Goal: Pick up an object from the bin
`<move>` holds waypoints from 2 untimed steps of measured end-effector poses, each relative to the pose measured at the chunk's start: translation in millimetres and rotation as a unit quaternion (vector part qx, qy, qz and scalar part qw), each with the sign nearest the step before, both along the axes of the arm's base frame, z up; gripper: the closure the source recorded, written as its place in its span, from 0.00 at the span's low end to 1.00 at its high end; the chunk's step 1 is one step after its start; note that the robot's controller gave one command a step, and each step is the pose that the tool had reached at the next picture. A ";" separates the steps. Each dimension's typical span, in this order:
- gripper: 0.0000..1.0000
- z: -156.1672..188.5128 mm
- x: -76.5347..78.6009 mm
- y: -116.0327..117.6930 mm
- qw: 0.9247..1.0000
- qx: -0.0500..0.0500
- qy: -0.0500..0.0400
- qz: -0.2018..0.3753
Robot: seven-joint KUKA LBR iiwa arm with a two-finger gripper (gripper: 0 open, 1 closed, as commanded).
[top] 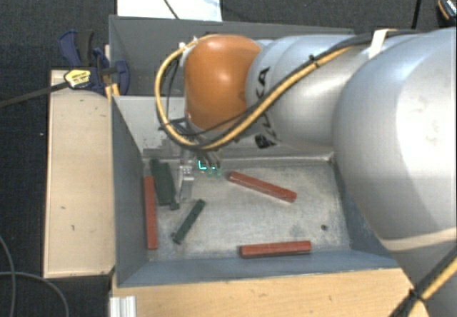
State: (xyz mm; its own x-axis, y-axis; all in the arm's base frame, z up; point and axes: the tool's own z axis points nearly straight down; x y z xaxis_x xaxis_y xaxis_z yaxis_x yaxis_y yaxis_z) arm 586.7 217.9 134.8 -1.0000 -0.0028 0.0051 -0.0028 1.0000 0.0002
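My gripper [188,175] reaches down at the bin's back left, just under the arm's orange cover. Right beside it on the left lies a dark green flat bar [163,183], lengthwise along the left wall. A thinner dark green stick [188,220] lies slanted on the floor just in front of the gripper. A red stick [262,186] lies slanted to the gripper's right. Nothing shows held in the gripper.
A long red stick [151,213] lies along the left wall. Another red stick [275,248] lies along the front wall. The arm's bulk covers the bin's back and right side. Bare floor shows in the middle and at the right front.
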 end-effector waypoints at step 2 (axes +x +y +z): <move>0.00 -64.0 -87.9 -46.7 0.990 0.001 -0.002 0.139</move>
State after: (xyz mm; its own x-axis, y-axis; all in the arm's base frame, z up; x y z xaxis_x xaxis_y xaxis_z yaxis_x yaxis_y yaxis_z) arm 498.8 171.2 70.8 -0.9605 -0.2784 0.0007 -0.2784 0.9605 0.0011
